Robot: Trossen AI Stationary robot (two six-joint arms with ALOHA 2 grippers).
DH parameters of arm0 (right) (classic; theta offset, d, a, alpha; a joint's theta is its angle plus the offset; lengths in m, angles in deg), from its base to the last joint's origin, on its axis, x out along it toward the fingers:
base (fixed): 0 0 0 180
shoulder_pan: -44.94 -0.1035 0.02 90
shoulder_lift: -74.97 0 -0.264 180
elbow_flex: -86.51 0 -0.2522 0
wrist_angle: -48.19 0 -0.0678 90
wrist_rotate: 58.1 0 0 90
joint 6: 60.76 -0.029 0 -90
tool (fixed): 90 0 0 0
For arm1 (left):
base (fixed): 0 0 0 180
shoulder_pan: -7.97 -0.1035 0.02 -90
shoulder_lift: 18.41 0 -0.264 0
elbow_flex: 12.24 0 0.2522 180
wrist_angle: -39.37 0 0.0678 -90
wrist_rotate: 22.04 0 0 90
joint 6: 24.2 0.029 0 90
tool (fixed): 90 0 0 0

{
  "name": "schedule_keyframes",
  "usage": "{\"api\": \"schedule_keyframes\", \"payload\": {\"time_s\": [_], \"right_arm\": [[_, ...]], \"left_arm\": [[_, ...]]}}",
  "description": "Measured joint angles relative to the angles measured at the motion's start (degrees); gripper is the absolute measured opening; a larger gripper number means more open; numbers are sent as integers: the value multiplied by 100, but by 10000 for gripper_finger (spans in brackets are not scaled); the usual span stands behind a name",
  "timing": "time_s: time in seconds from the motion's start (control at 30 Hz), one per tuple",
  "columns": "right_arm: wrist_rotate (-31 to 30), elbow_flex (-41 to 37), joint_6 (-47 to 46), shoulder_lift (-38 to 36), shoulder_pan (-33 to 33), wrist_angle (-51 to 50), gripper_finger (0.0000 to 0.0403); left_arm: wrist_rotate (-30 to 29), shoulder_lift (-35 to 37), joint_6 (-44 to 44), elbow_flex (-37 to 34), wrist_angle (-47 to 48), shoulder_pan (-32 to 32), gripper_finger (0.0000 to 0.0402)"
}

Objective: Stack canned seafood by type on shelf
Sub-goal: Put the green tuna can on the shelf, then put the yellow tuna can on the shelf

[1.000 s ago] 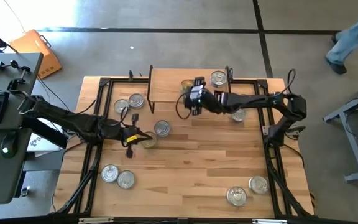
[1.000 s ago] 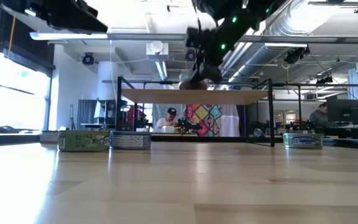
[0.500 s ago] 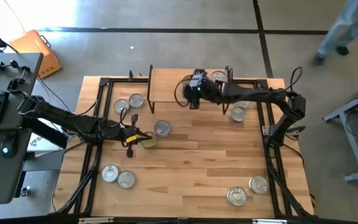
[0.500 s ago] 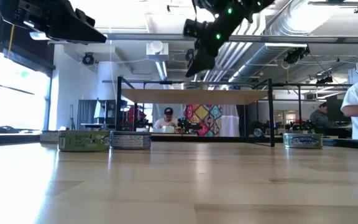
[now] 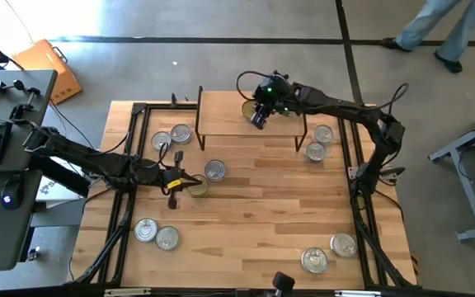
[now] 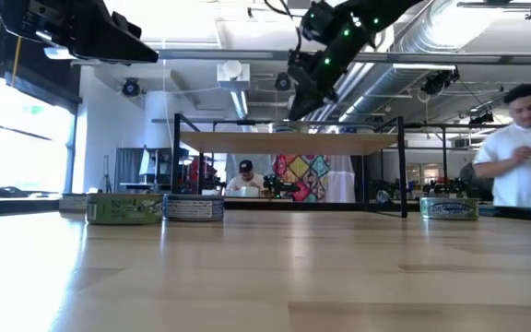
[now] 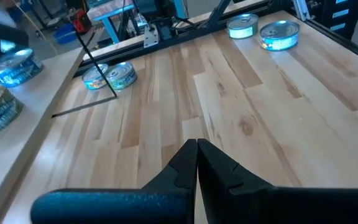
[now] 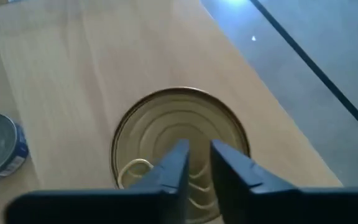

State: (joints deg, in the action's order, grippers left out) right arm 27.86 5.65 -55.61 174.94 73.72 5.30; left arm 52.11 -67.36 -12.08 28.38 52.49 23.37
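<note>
The right gripper [image 5: 260, 115] hangs above the shelf [image 5: 221, 114], fingers [image 8: 174, 163] nearly together with only a slim gap, holding nothing. Directly beneath it a gold tin [image 8: 180, 146] sits flat on the shelf top, apart from the fingertips; a blue-labelled tin [image 8: 0, 146] stands off to one side of it in the wrist view. More tins lie on the table below and beyond the gripper, such as the pair [image 5: 318, 142] past the shelf's leg.

The left gripper [image 5: 174, 183] waits high over the table, fingers pressed shut and empty, above a greenish tin [image 5: 196, 187].

My guess is the gold tin has been set down and the next one is due. To do that well, I'd lift clear straight up so the fingers don't drag the gold tin, then choose a matching gold lid and spread wide before coming down.
</note>
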Motion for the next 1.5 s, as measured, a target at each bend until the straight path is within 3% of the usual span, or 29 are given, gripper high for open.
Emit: {"api": "schedule_keyframes", "payload": {"time_s": [0.13, 0.73, 0.93, 1.17, 1.5], "right_arm": [[-9, 0, 121, 242, -2, 298, 4], [-58, -7, 346, 539, 159, 1247, 2], [-737, 114, 393, 160, -64, 1362, 2], [-1024, -554, 343, -394, -1132, 1845, 2], [-1014, -3235, -172, -426, -3533, 4980, 2]], "left_arm": [[2, 0, 4, 0, -90, 0, 5], [2, 0, 29, 0, -95, 0, 5], [3, 0, -39, 0, -93, 0, 5], [6, 0, -244, 2, 43, 4, 5], [4, -9, -459, 2, 78, 4, 5]]}}
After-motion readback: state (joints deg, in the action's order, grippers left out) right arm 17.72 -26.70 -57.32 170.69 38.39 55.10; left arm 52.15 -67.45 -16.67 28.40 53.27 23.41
